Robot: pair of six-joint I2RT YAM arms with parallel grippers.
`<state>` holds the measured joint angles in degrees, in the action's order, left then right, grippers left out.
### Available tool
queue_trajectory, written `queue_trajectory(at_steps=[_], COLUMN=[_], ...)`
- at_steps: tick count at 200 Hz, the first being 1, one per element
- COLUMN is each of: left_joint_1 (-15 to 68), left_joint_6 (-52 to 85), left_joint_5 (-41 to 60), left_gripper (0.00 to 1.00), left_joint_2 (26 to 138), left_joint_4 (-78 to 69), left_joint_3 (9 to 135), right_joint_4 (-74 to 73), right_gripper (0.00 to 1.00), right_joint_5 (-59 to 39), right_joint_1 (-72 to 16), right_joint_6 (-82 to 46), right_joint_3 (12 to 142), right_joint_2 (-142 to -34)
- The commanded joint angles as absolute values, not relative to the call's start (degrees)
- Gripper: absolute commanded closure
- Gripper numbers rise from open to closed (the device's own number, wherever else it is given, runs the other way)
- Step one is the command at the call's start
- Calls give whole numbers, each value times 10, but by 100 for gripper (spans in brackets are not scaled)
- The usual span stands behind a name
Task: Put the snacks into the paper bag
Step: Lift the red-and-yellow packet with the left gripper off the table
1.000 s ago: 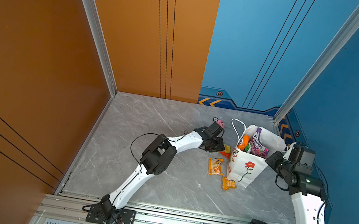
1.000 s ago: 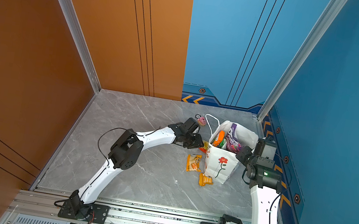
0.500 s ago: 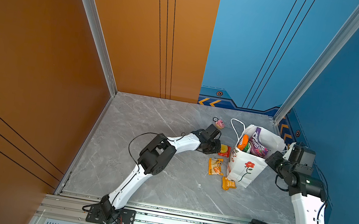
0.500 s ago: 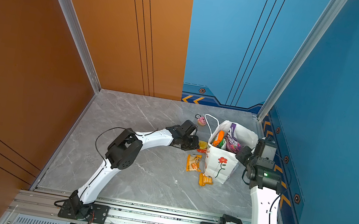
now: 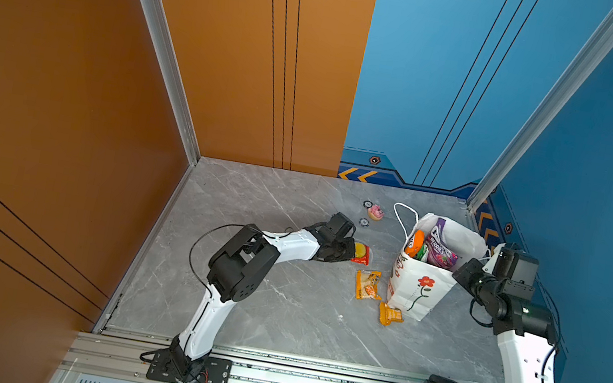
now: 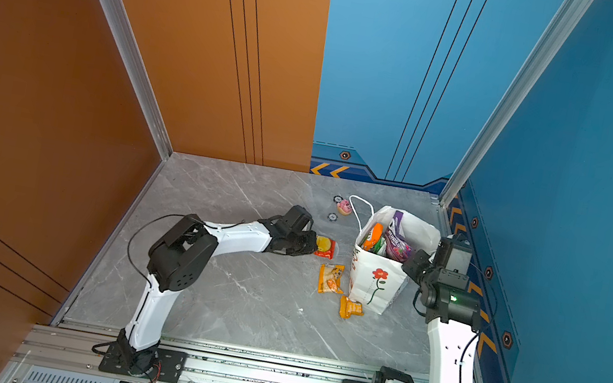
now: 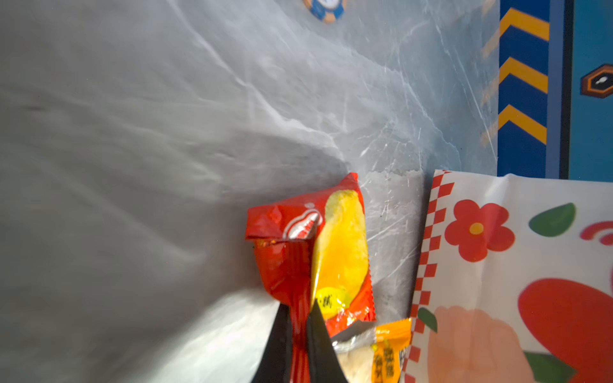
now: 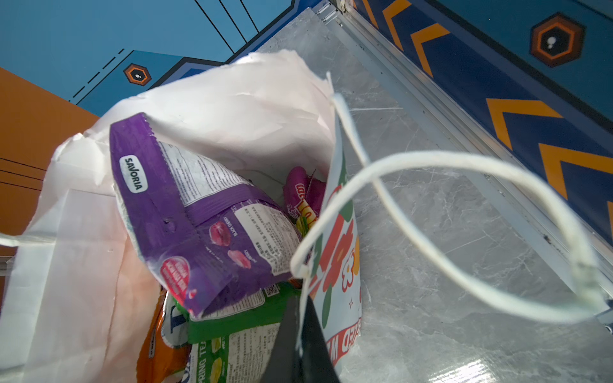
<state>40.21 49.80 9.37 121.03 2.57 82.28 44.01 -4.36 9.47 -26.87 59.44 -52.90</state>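
Left pincer (image 7: 298, 320) clamped on the edge of the red-and-yellow snack packet (image 7: 335, 252), ready for the lift.
The packet is being drawn left over the bench (image 5: 276, 314), away from the paper bag (image 5: 416, 293). The right pincer (image 8: 300, 320) is closed tight on the bag's rim, holding its mouth open. A purple packet (image 8: 199, 215) and others sit inside; two orange packets (image 5: 367, 285) lie outside. The next move, I judge: draw the packet further left, then raise it clear, carry it over the rim, release.

bag (image 5: 403, 297): white, red flower, black stem, red-white check edge
crisp packet (image 7: 331, 252): red, yellow crisp
Savoria packet (image 8: 185, 212): purple, white panels
small packets (image 5: 367, 285) (image 5: 389, 314): orange
floor (image 5: 276, 314): grey, white veins
toy (image 5: 376, 212): pink
walls (image 5: 63, 76): orange, blue
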Motion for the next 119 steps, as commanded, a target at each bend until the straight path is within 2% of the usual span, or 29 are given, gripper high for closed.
queue_trajectory(at_steps=[1,77,119], left_joint_1=[395,396,404], left_joint_6=[465,406,368], left_joint_5=[51,-41,-78], left_gripper=[100,100,100], left_joint_2=[1159,979,910], left_joint_4=[-19,-80,-87], left_joint_3=[773,574,538], right_joint_4=[433,437,442], right_gripper=[100,100,100], right_joint_5=[-41,-27,-20], right_joint_1=[90,81,78], right_joint_6=[-272,-272,-271], right_joint_3=[606,609,610], right_joint_2=[-533,-542,-540])
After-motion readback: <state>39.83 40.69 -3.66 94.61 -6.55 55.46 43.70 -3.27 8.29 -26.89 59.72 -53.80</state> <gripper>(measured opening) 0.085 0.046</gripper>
